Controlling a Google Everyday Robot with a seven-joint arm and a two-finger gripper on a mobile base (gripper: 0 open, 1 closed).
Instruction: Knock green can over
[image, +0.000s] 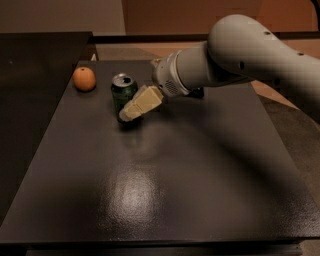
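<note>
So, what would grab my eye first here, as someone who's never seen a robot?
The big white arm reaches in from the upper right and ends in a cream claw, low at the side of an upright green can towards the far left of the dark table. Next comes the bright orange fruit, just left of the can.

One high camera looks down across the table (175, 200) from 6 o'clock, fairly near — gripper (130, 113) toward 11 o'clock.

Dark glossy table (210, 200), beige wall (60, 15)
</note>
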